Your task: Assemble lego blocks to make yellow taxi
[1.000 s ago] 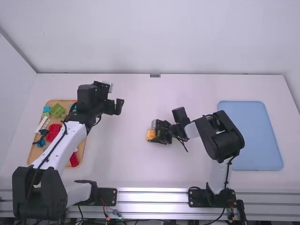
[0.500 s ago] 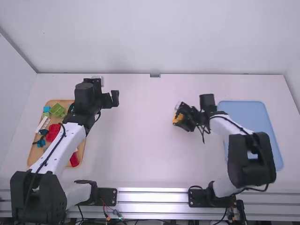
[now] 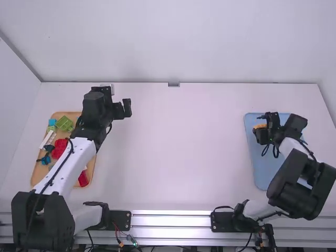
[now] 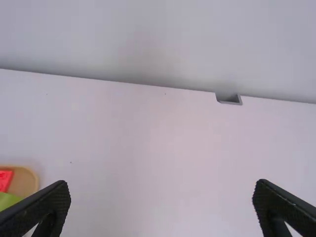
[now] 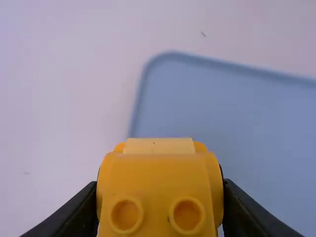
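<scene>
At the far left end of the blue tray (image 3: 268,176), my right gripper (image 3: 261,131) holds a yellow-orange block piece (image 3: 260,126). The right wrist view has the piece (image 5: 158,182), with round studs and a paler top part, squeezed between the fingers of my right gripper (image 5: 159,205); the tray (image 5: 207,108) lies behind and below it. Over the table beside the wooden tray, my left gripper (image 3: 127,108) stands open and holds nothing. In the left wrist view the fingers of my left gripper (image 4: 162,205) are wide apart over bare table.
The wooden tray (image 3: 92,167) at the left holds red blocks (image 3: 59,148), a green block (image 3: 64,124), a white piece (image 3: 47,139) and several blue pieces, partly covered by the left arm. Part of it (image 4: 30,182) appears in the left wrist view.
My right gripper has carried the yellow-orange piece from the middle of the table rightward and away from the camera to the blue tray. The left gripper has shifted slightly.
</scene>
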### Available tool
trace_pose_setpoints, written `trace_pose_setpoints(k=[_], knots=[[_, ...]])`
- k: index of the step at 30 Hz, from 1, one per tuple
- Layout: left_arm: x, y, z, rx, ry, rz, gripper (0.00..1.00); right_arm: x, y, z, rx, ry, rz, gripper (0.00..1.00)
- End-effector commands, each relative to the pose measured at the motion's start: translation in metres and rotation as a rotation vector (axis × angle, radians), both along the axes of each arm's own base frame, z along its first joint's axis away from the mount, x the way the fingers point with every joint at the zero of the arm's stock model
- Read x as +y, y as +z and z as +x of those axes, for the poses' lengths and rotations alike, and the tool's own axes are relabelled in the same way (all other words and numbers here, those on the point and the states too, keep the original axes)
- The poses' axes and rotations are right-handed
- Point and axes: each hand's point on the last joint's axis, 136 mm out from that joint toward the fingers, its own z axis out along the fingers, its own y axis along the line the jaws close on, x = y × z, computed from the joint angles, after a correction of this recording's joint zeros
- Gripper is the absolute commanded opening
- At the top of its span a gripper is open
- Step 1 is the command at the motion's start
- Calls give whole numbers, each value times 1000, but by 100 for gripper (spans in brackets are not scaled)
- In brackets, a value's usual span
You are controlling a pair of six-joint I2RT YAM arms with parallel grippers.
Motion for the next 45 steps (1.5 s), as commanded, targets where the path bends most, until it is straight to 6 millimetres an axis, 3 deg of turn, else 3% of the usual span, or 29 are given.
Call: trace_pose_setpoints(k=[1, 7, 10, 12, 17, 21, 23, 28, 31, 34, 38, 45], knots=[[3, 5, 1, -18, 20, 8, 99, -11, -21, -13, 43, -90, 64, 38], [3, -2, 5, -7, 20, 8, 99, -45, -42, -28, 102, -273, 57, 45], [3, -5, 5, 2, 21, 5, 99, -50, -41, -30, 96, -304, 75, 64], [3, -5, 5, 3, 18, 14, 99, -51, -35, -29, 83, -327, 87, 99], [0, -5, 5, -3, -31, 66, 99, -41, -10, -26, 52, -307, 74, 98], [-16, -3, 4, -18, -135, 98, 99, -24, 23, -23, 5, -295, 76, 99], [-20, -1, 4, -21, -122, 117, 99, -5, 54, -22, -47, -246, 48, 99], [-24, 10, 1, -46, -92, 152, 99, 30, 106, -18, -166, -156, 5, 98], [-31, 26, -8, -79, -101, 159, 99, 65, 145, -26, -253, -68, -15, 99], [-32, 39, -15, -108, -106, 154, 99, 89, 167, -33, -310, -7, -24, 99], [-28, 59, -27, -149, -92, 148, 99, 119, 194, -46, -388, 74, -34, 99], [0, 50, -42, -149, -50, 190, 92, 132, 196, -52, -453, 43, -19, 91]])
